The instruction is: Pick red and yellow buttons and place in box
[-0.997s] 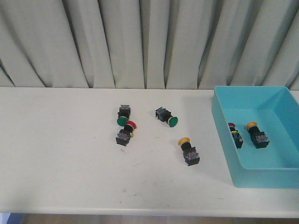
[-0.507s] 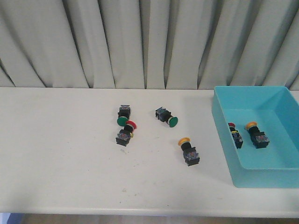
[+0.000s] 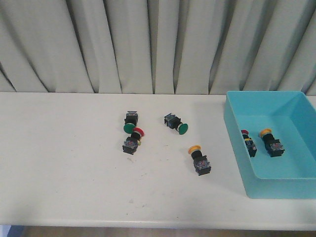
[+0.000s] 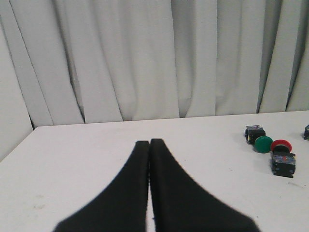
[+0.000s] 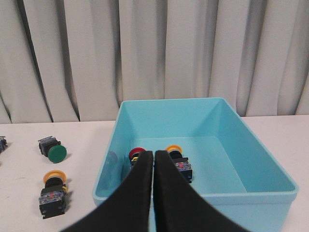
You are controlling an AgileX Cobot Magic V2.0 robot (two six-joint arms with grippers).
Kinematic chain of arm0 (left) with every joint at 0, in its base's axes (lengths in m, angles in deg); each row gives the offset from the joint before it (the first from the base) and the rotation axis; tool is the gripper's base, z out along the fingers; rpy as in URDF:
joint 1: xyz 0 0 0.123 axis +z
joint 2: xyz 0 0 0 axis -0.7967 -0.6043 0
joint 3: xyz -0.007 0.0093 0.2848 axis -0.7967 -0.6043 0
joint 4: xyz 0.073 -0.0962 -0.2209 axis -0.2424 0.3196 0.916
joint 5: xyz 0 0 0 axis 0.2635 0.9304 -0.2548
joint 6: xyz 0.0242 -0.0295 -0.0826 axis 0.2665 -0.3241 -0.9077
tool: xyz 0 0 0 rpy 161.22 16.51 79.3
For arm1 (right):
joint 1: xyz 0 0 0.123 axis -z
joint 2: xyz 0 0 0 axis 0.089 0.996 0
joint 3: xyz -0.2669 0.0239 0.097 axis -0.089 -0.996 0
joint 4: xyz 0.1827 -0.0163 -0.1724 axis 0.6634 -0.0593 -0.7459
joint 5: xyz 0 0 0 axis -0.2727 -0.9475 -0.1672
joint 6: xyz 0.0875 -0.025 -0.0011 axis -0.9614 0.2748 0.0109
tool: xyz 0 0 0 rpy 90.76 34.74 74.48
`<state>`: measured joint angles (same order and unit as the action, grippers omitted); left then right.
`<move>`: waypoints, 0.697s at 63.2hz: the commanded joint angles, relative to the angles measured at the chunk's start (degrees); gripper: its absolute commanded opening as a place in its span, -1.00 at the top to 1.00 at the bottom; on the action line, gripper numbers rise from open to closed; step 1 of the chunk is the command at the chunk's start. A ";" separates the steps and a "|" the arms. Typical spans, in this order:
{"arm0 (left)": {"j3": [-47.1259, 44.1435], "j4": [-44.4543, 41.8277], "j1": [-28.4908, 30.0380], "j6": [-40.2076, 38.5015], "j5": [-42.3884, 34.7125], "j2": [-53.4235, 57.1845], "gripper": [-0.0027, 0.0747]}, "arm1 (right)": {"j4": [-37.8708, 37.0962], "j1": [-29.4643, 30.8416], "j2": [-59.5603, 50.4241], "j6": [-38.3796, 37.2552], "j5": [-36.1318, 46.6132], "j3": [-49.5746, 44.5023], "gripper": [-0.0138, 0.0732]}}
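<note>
On the white table lie a red button (image 3: pixel 132 140) left of centre and a yellow button (image 3: pixel 199 159) right of centre. The turquoise box (image 3: pixel 237 148) stands at the right and holds a red button (image 3: pixel 248 141) and a yellow button (image 3: pixel 270 141). No gripper shows in the front view. In the left wrist view my left gripper (image 4: pixel 149 142) is shut and empty, with the red button (image 4: pixel 282 157) far off to its side. In the right wrist view my right gripper (image 5: pixel 154 153) is shut and empty before the box (image 5: pixel 270 193); the loose yellow button (image 5: pixel 53 191) lies beside the box.
Two green-capped buttons lie on the table, one (image 3: pixel 130 122) touching the red button's cap and one (image 3: pixel 176 123) near the centre. A grey curtain (image 3: pixel 148 44) hangs behind the table. The table's front edge (image 3: pixel 148 226) runs along the bottom.
</note>
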<state>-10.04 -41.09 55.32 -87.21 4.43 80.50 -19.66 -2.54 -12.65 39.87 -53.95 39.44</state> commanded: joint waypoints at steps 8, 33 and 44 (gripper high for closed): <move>-2.78 0.49 0.06 -0.49 -4.07 0.79 0.92 | -0.39 0.01 -0.68 -0.37 4.04 -0.41 0.69; -2.78 0.49 0.06 -0.49 -4.07 0.79 0.92 | -0.39 0.01 -0.63 -0.37 3.96 -0.41 0.69; -2.78 0.49 0.06 -0.49 -4.07 0.79 0.92 | -0.39 0.01 -0.64 -0.32 3.96 -0.41 0.69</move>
